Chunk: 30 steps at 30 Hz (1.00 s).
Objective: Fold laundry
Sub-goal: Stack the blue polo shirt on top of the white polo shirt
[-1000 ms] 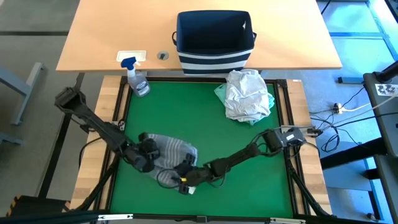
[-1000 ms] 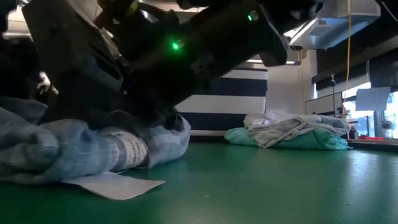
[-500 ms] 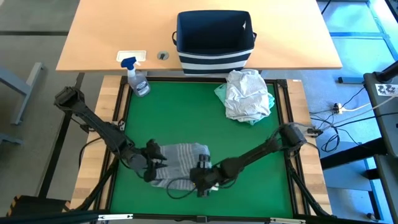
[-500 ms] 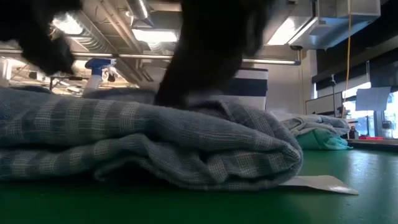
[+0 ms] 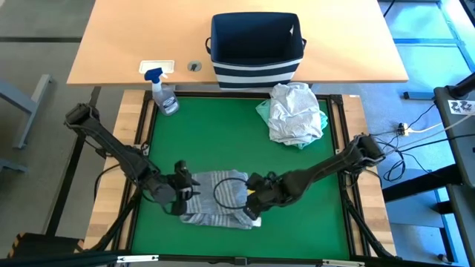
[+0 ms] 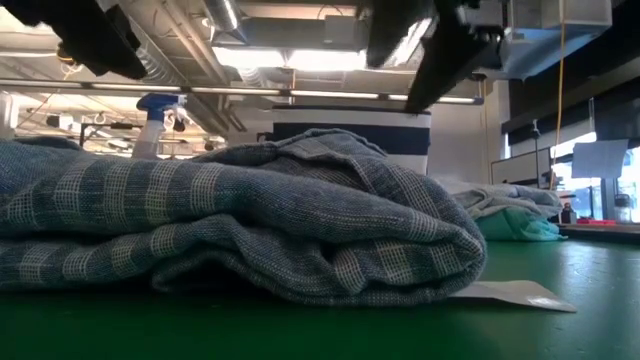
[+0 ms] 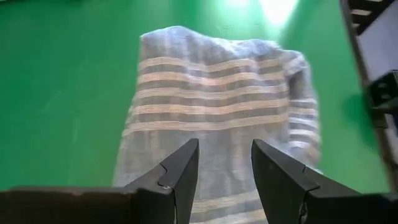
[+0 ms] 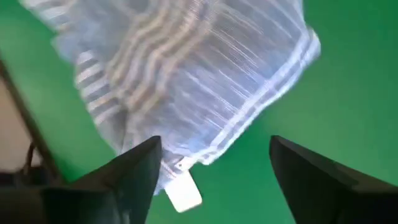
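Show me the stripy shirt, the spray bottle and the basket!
striped shirt (image 5: 215,199): high view, middle of the folded cloth.
spray bottle (image 5: 165,96): high view, its clear body.
basket (image 5: 256,73): high view, its striped front wall.

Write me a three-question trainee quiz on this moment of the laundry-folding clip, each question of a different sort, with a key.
1. True or false: the right gripper stands open above the striped shirt.
2. Where do the white t-shirt and the mint-teal garment lie?
A. Inside the basket
B. Heaped on the green mat, near the basket
C. Under the spray bottle
3. Fill in: the left gripper, fingers apart, holds ____.

Key: 1 true; 2 B; 3 nothing.
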Each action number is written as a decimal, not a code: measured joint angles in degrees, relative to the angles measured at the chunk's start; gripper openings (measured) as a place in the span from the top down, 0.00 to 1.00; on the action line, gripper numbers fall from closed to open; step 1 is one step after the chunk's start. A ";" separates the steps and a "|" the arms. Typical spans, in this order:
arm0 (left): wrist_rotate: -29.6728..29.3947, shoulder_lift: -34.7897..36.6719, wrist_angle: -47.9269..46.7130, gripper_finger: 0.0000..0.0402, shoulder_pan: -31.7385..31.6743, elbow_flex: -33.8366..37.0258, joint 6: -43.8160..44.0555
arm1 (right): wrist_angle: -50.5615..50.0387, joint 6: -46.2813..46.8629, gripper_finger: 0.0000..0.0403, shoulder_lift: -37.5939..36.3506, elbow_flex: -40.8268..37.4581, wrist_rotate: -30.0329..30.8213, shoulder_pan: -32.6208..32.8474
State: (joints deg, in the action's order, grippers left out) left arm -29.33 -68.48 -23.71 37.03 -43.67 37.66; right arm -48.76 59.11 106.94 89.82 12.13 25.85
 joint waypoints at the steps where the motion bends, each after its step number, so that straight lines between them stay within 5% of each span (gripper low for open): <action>1: -0.57 -0.17 0.23 0.64 -0.05 0.39 0.13 | 1.42 1.79 0.25 0.22 -1.07 0.16 0.00; 8: -2.61 -2.03 1.00 0.64 -1.19 3.05 0.82 | 25.10 12.46 0.19 0.61 -14.80 1.90 -1.84; 15: -3.05 -4.88 6.41 0.64 -2.04 5.32 1.17 | 35.93 19.96 0.19 1.54 -21.33 -0.80 -5.07; 30: -1.10 -21.80 20.97 0.64 -2.20 12.15 7.05 | 34.89 18.98 0.19 2.14 -21.48 -8.76 -5.73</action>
State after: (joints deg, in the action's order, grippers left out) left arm -30.43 -90.28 -2.74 34.83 -31.52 44.71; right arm -13.88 78.10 109.08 68.34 3.36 20.12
